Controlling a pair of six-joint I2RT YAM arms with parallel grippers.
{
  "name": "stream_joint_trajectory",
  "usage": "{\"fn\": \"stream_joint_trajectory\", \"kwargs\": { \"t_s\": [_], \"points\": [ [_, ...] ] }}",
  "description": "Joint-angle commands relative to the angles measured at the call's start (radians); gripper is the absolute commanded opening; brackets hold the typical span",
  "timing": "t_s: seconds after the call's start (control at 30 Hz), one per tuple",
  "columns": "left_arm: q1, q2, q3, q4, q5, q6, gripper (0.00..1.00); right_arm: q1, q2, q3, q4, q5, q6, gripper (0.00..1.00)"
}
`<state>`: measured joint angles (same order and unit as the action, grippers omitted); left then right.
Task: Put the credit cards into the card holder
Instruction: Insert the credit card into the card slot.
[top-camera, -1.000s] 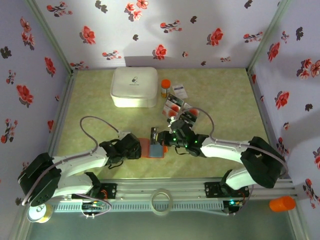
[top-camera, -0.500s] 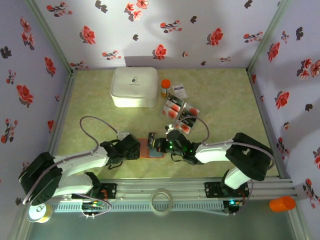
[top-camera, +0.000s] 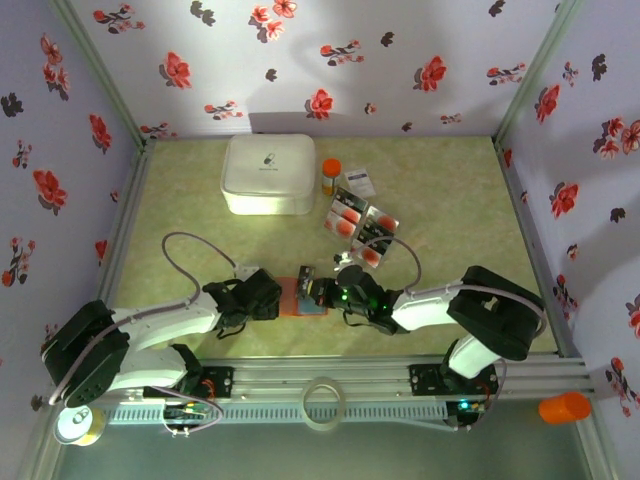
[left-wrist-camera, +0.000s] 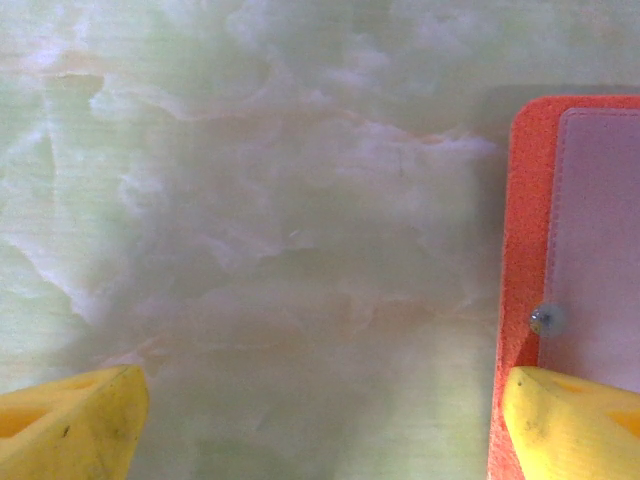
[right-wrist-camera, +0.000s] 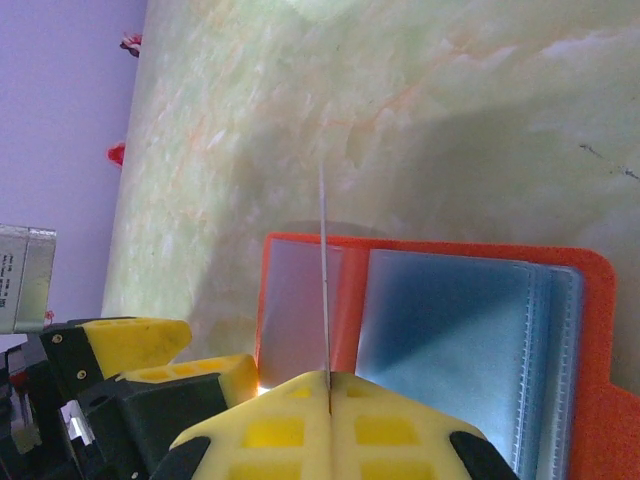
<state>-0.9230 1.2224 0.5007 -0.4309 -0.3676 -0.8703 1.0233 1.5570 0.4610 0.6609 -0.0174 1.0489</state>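
Since a second ago my right pincer (right-wrist-camera: 328, 385) has come lower and closer to the wallet (right-wrist-camera: 440, 310), which lies open on the table (left-wrist-camera: 250, 200) between both arms. It grips one card (right-wrist-camera: 323, 280) tightly, edge-on above the wallet's pale inside. My left pincer (left-wrist-camera: 320, 410) is wide, with one finger (left-wrist-camera: 570, 420) over the wallet's edge. I should lean the card flatter and slide it slowly into a sleeve, while the left pincer keeps the wallet from slipping.
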Motion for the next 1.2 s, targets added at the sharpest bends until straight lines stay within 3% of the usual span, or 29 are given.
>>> {"fn": "stream_joint_trajectory", "kwargs": {
  "t_s": [0.0, 1.17],
  "points": [
    [-0.007, 0.010, 0.019, -0.016, -0.036, -0.020, 0.92, 0.010, 0.026, -0.011, 0.059, 0.025, 0.023, 0.00],
    [-0.008, 0.042, 0.031, 0.009, -0.028, -0.009, 0.92, 0.031, 0.143, -0.034, 0.170, -0.028, 0.086, 0.00]
  ]
}}
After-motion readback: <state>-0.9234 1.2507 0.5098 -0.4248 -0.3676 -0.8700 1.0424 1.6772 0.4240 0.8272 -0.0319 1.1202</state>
